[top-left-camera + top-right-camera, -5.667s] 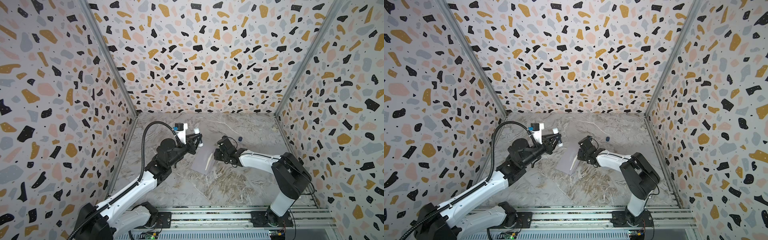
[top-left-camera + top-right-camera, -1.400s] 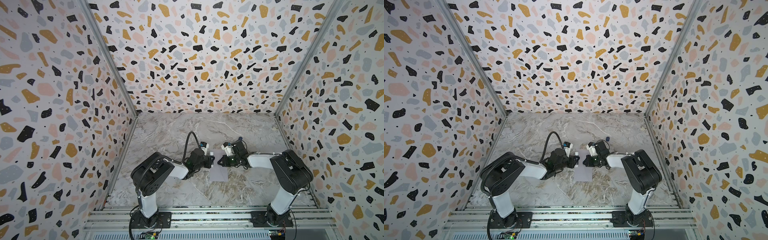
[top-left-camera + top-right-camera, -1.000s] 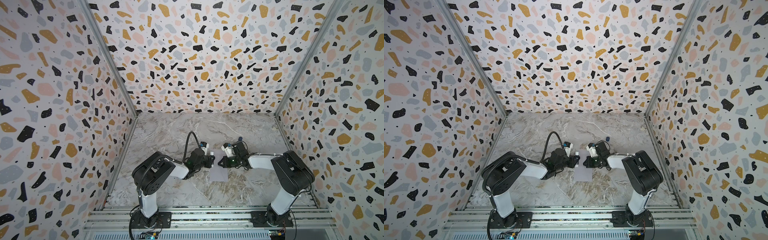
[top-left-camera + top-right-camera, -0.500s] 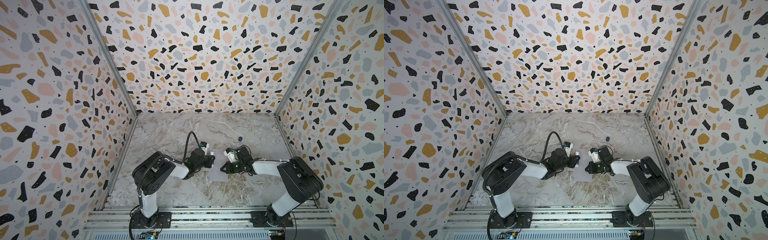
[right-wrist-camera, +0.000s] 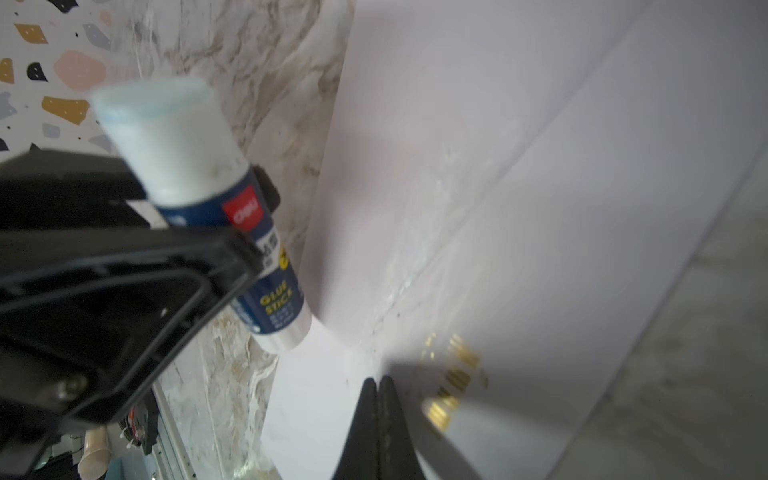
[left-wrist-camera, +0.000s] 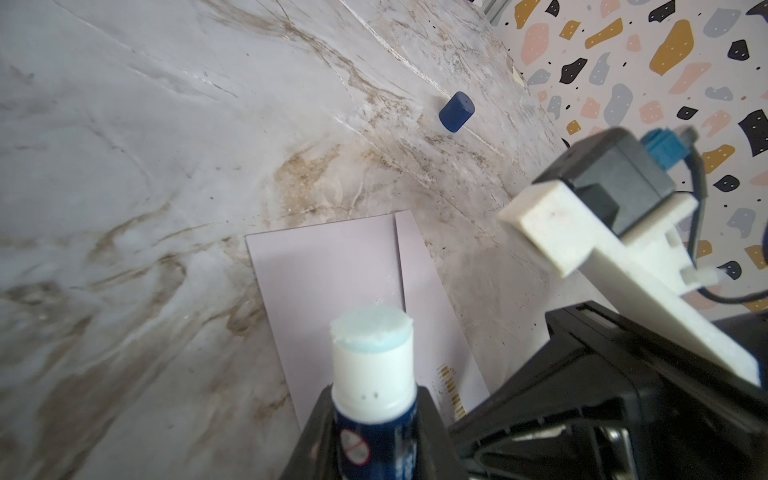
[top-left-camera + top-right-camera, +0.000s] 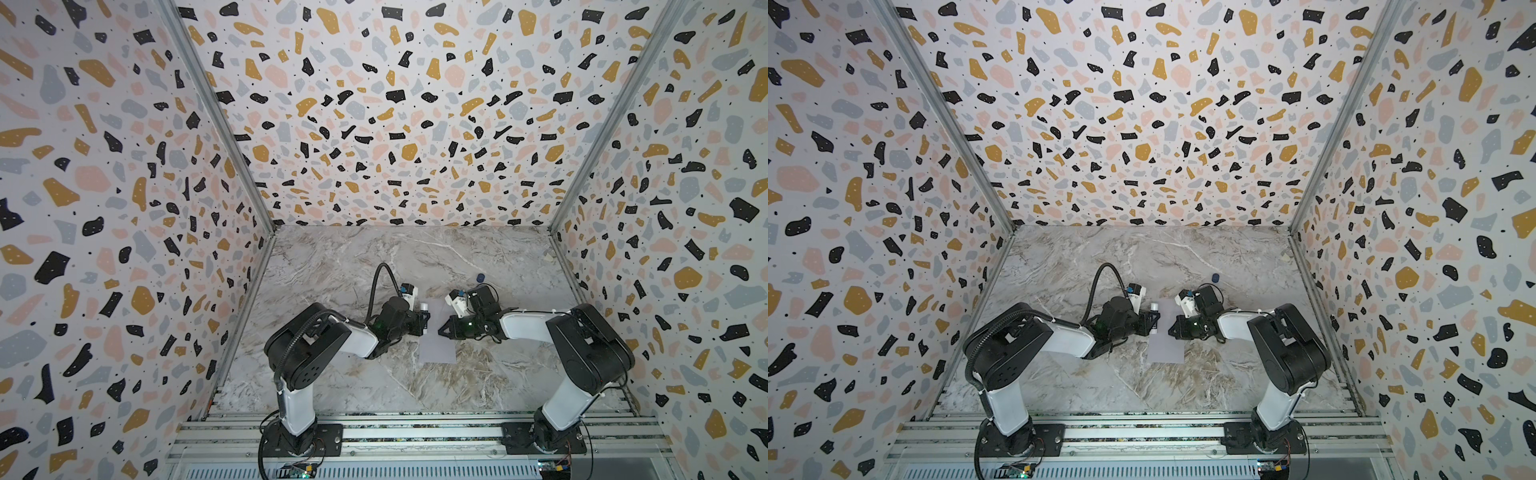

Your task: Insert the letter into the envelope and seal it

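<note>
Starting on the left: the left gripper [image 7: 424,321] is clamped around the dark blue body of a glue stick [image 6: 372,374]. The stick is uncapped. Its white top with the pale blue glue pokes out past the fingers, and its bottom end sticks out the other side.

In the right wrist view that bottom end sits right at the near edge of the envelope [image 5: 498,166]. I can't tell if it's actually touching the paper.

The envelope lies flat on the marble table [image 7: 353,270], just in front of the left fingers and between the two grippers. Its pale lavender face is up, and a straight seam [image 6: 399,257] runs along it. There's some whitish smeary stuff along that seam in the right wrist view. A bit of gold print [image 5: 453,386] sits near the right fingertips.

The right gripper [image 5: 378,415] has its two black fingers pinched fully together with nothing between them. The tips are down over the envelope, right by the seam and the gold print. It looks like they're on the paper, but I can't say for sure.

Past the right fingers, well off the envelope toward the back wall, a small dark blue cap [image 7: 481,277] sits on the table by itself.
</note>
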